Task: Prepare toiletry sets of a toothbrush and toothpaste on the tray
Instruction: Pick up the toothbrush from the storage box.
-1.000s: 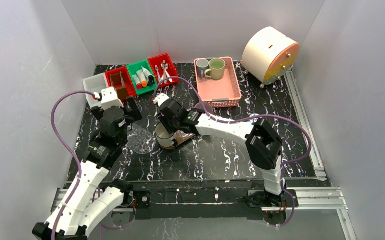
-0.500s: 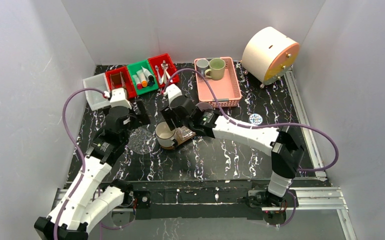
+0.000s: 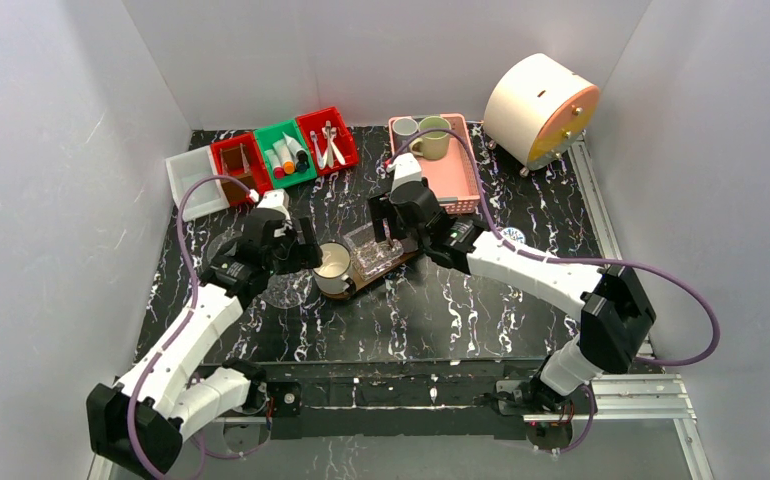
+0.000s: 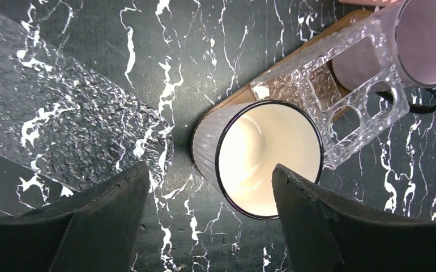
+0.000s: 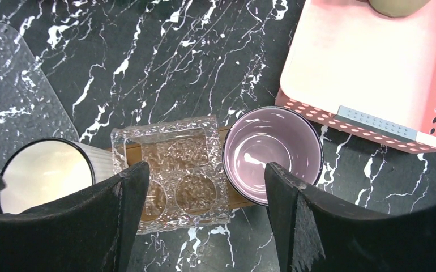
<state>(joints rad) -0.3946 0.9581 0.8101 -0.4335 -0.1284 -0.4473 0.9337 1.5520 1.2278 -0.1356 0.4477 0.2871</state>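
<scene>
The dark-brown tray (image 3: 373,275) lies mid-table. A white ribbed mug (image 3: 333,265) stands on its left end, a clear embossed holder (image 3: 373,252) in the middle, and a lilac mug (image 5: 272,153) at its right end. My left gripper (image 3: 299,252) is open just left of the white mug (image 4: 269,158), whose near wall sits between the fingers with a gap on the left. My right gripper (image 3: 386,215) hangs open above the holder (image 5: 173,170). Cutlery lies in a red bin and tubes (image 3: 283,155) in a green bin at the back.
A pink basket (image 3: 441,175) behind the tray holds a grey mug (image 3: 405,128) and a green mug (image 3: 433,138). A clear oblong plate (image 3: 281,285) lies left of the tray. A white bin (image 3: 189,182), another red bin (image 3: 241,165) and a cream drum (image 3: 541,105) stand at the back.
My right gripper has let go of the white mug, opened and drawn back right over the holder. My left arm has swung right up to the white mug, its jaws narrowing a little.
</scene>
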